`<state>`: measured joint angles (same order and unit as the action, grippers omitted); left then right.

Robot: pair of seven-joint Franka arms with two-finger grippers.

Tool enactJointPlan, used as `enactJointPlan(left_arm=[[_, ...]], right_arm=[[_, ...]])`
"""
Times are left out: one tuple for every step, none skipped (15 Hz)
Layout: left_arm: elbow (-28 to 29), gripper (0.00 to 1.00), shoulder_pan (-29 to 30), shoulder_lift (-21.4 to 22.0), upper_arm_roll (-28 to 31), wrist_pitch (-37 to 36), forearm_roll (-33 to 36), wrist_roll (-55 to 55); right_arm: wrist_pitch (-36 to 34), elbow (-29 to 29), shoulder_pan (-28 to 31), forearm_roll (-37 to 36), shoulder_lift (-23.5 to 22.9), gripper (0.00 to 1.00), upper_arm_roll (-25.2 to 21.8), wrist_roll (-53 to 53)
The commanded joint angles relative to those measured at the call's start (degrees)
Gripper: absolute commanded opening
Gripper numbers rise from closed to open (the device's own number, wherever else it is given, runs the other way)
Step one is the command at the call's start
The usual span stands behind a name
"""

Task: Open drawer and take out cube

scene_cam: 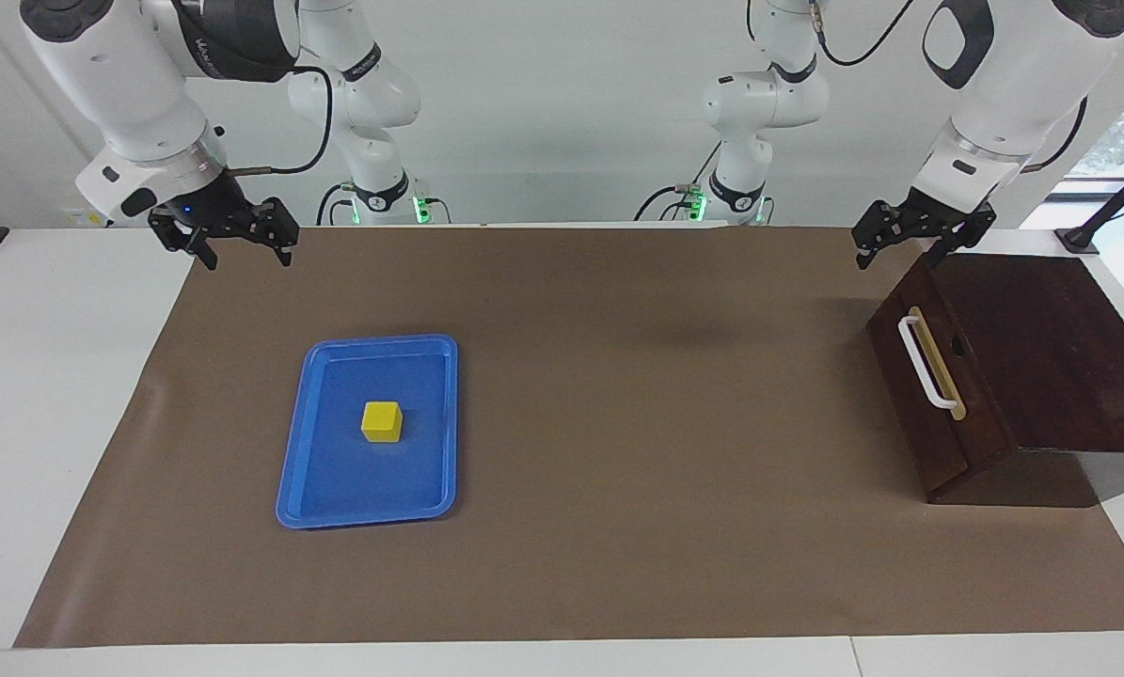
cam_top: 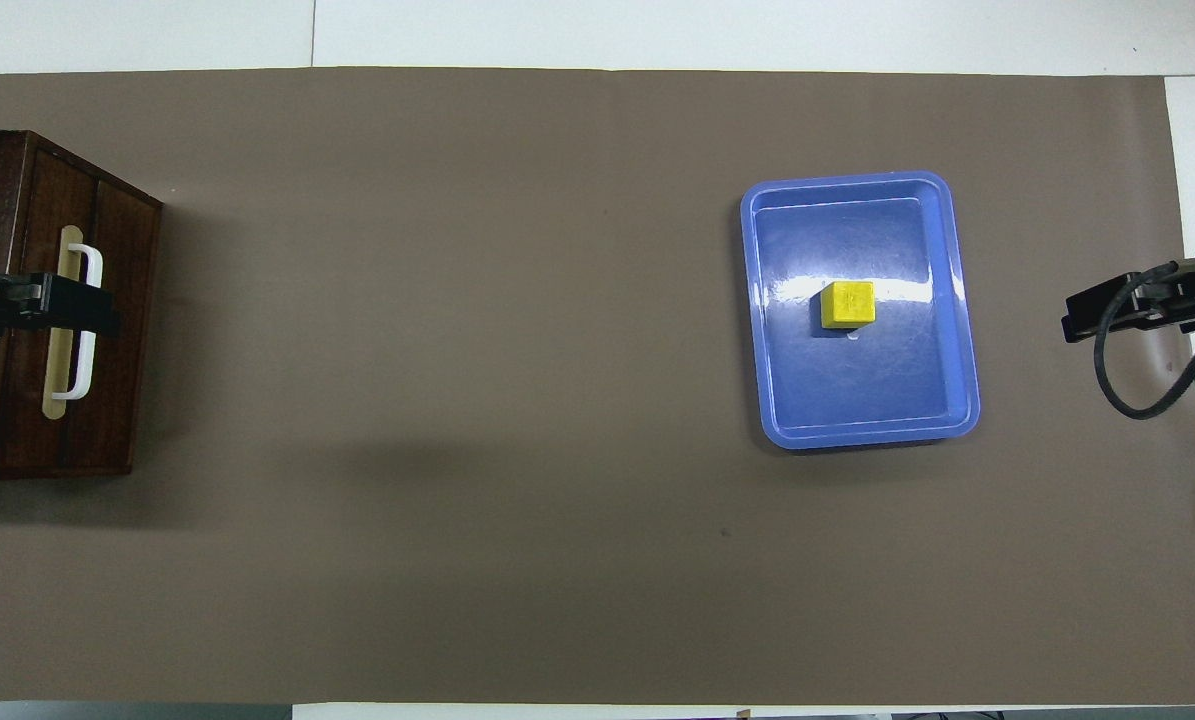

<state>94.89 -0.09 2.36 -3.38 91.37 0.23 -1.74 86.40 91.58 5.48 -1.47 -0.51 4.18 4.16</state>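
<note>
The cube [scene_cam: 381,420] sits in the blue tray [scene_cam: 296,457], toward the right arm's end of the surface. The drawer [scene_cam: 928,385] is closed in its wooden box [scene_cam: 1051,348] at the left arm's end. The left gripper [scene_cam: 900,254] hangs over the box's corner, fingers apart and empty. The right gripper [scene_cam: 246,256] hangs over the brown mat [scene_cam: 637,423], fingers apart, empty too.

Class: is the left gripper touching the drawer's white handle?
Apart. The facing view shows the left gripper raised above the box's corner, clear of the handle.

facing cam: high, across the table, looking at my two arms. overhead cam: above my end, steeply down. both share the brown mat [scene_cam: 618,423], half a turn apart.
</note>
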Motion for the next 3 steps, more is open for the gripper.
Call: enactJointPlan(left_arm=[[0.1, 1.00, -1.2, 0.8, 0.9, -1.3, -0.4, -0.5], [0.2, 1.00, -1.3, 0.9, 0.8, -1.1, -0.4, -0.5], [0.1, 1.00, -1.5, 0.9, 0.8, -1.3, -0.4, -0.5]], right_arm=[[-1.1, -0.6, 0.8, 0.2, 0.1, 1.00, 0.4, 1.5], [-1.0, -0.6, 0.8, 0.2, 0.1, 1.00, 0.4, 1.5], [-1.0, -0.6, 0.8, 0.2, 0.1, 1.00, 0.4, 1.5]])
